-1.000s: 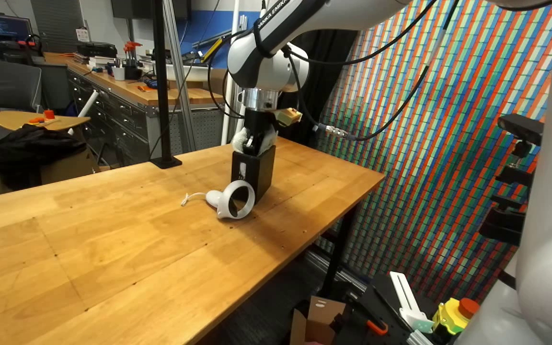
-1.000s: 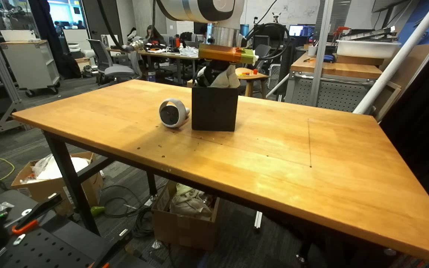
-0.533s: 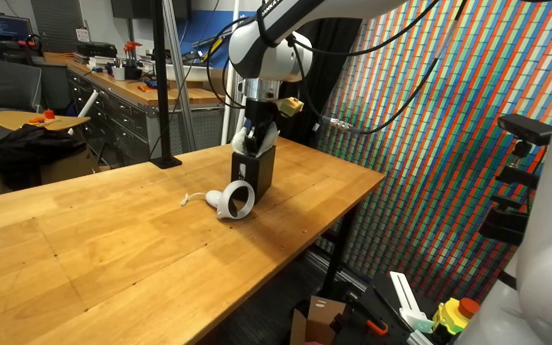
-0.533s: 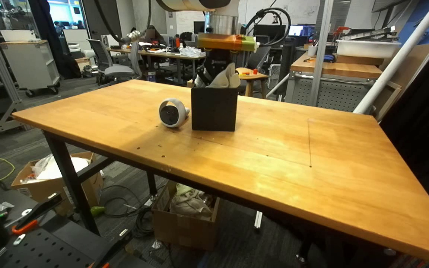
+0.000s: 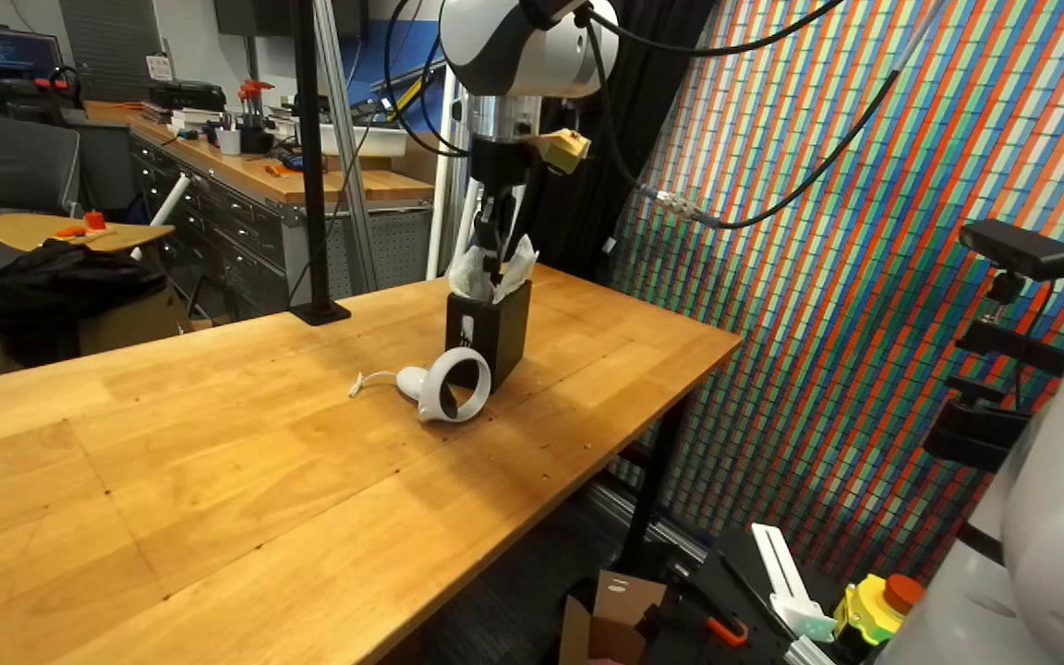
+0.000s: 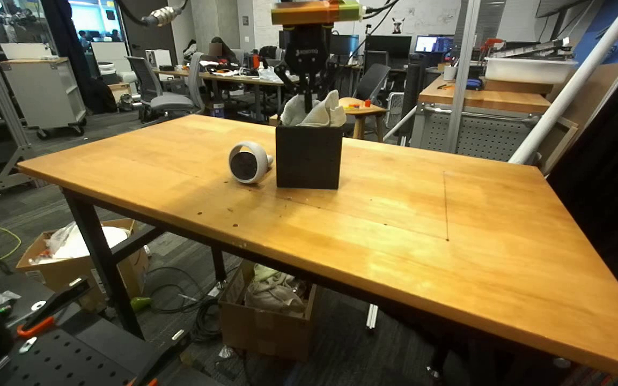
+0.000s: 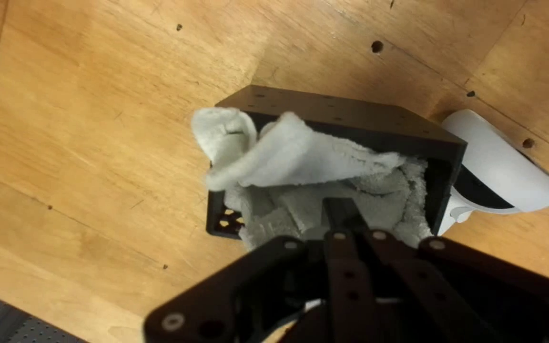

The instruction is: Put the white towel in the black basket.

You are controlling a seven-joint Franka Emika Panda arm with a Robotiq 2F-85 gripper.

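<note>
The black basket [image 6: 309,158] stands upright on the wooden table; it also shows in an exterior view [image 5: 511,325] and in the wrist view [image 7: 341,110]. The white towel [image 7: 298,155] is bunched inside it, with folds sticking up above the rim in both exterior views [image 6: 326,112] [image 5: 469,275]. In the wrist view one fold hangs over the basket's edge. My gripper [image 7: 342,206] points down over the basket, its fingers pressed together with no towel visible between them. In an exterior view its fingertips [image 6: 308,102] are among the towel's folds; whether they touch it is unclear.
A white ring-shaped controller [image 6: 249,162] lies beside the basket; it also shows in the wrist view [image 7: 498,162]. Its white cord trails across the table. A black post [image 5: 315,185] is fixed at the table's edge [image 5: 320,312].
My gripper has risen above the basket. Its fingers, together among the towel folds before, are still together. The towel stays in the basket, and the basket and controller have not moved.
</note>
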